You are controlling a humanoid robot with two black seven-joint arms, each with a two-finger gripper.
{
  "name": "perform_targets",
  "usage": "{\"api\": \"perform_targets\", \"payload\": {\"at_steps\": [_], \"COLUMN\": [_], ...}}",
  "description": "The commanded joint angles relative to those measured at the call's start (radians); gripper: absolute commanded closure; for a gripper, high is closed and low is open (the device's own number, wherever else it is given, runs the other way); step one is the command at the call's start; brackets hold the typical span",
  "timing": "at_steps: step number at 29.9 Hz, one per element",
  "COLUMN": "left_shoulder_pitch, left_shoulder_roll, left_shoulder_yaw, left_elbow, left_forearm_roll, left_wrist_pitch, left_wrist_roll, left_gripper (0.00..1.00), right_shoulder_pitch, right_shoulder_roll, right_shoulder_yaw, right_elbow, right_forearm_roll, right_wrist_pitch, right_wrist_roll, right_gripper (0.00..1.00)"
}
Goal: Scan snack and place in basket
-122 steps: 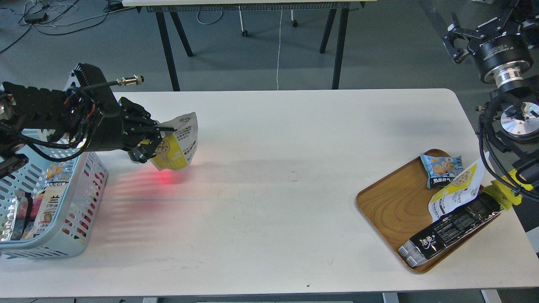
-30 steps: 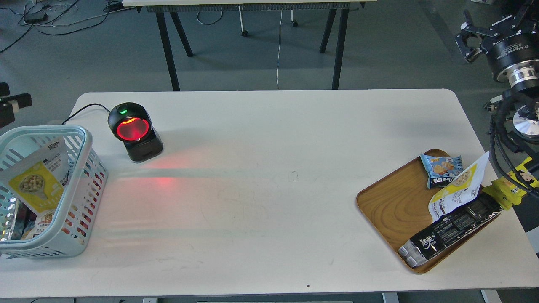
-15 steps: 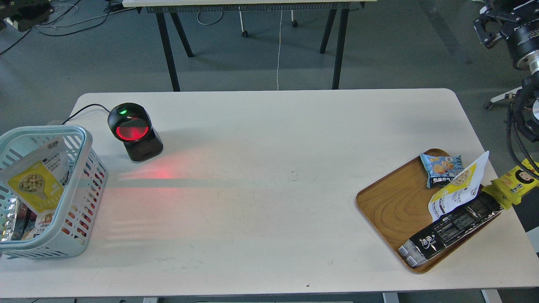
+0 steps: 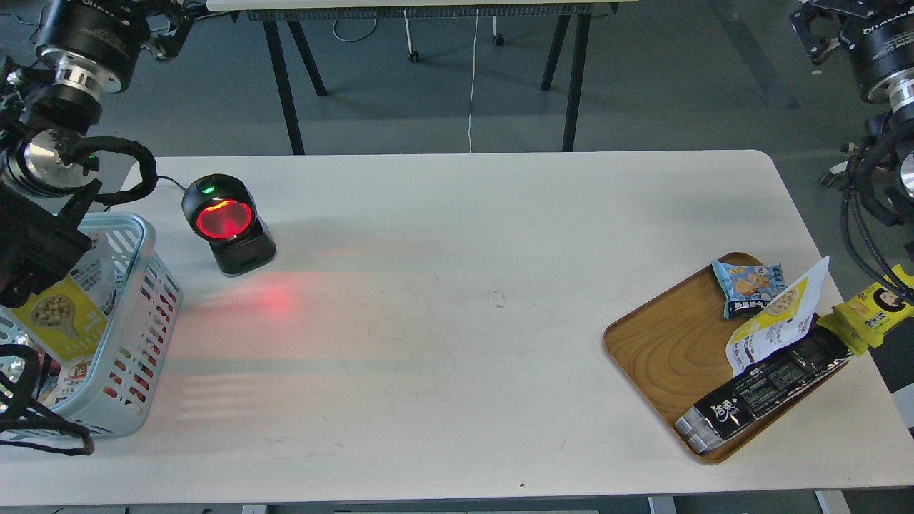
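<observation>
The snack (image 4: 61, 318), a yellow-fronted pouch with beige balls in a spoon, leans inside the light blue basket (image 4: 146, 246) at the table's left edge, among other packets. My left arm rises over the basket and partly hides it. My left gripper (image 4: 166, 32) is high at the top left, away from the snack, dark and cut by the frame edge. My right gripper (image 4: 810, 36) is high at the top right, only partly in view. Neither holds anything that I can see.
A black scanner (image 4: 228, 221) with a glowing red window stands right of the basket and casts red light on the table. A rectangular wooden tray (image 4: 664, 350) at the right holds a blue packet (image 4: 750, 285), a yellow-and-white pouch (image 4: 775, 325) and a black packet (image 4: 767, 385). A bright yellow packet (image 4: 871, 314) lies beside it.
The snack went from my left gripper in front of the scanner into the basket. In the last half second my left arm came back into view, raised over the basket.
</observation>
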State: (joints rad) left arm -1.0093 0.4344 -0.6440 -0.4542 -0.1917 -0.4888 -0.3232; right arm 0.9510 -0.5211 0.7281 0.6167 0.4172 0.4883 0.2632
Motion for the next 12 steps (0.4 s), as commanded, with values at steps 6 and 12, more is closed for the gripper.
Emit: {"api": "perform_targets", "payload": {"at_steps": [6, 12], "left_shoulder_pitch": [0.005, 0.005], "left_shoulder_roll": [-0.117, -0.134], "left_shoulder_yaw": [-0.102, -0.102], "left_elbow": [0.111, 0.106], "left_forearm_roll": [-0.094, -0.098], "left_wrist_pitch": [0.000, 0.000], "left_wrist_roll": [0.007, 0.004], "left_gripper": [0.00, 0.00], "right_shoulder_pitch": [-0.018, -0.028], "right_shoulder_roll": [0.102, 0.131], "right_shoulder_yaw": [0.022, 0.019], "right_elbow": [-0.071, -0.081], "right_forearm_roll": [0.000, -0.001], "right_wrist_pitch": [0.000, 0.000], "right_wrist_roll": [-0.010, -0.010], "right_gripper": [0.01, 0.01]}}
